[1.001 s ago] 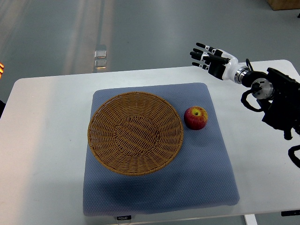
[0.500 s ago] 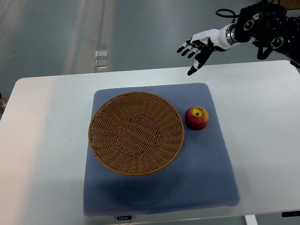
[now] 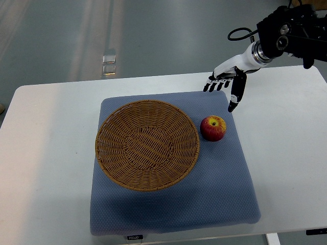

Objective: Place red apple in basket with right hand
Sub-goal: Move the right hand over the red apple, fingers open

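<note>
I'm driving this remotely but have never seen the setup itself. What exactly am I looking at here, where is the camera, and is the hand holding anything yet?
You have one camera, looking steeply down from the robot's own side of a white table. The robot is a humanoid with fingered hands. Its right arm comes in from the upper right, and the right hand has its fingers spread and pointing down, holding nothing. The left arm is not in view.

A blue mat lies on the table. On it sits a shallow round wicker basket, empty, and beside its right rim a red apple, stem up. The hand is past the apple on the far side, with a gap between them, so the grasp has not yet begun.
</note>
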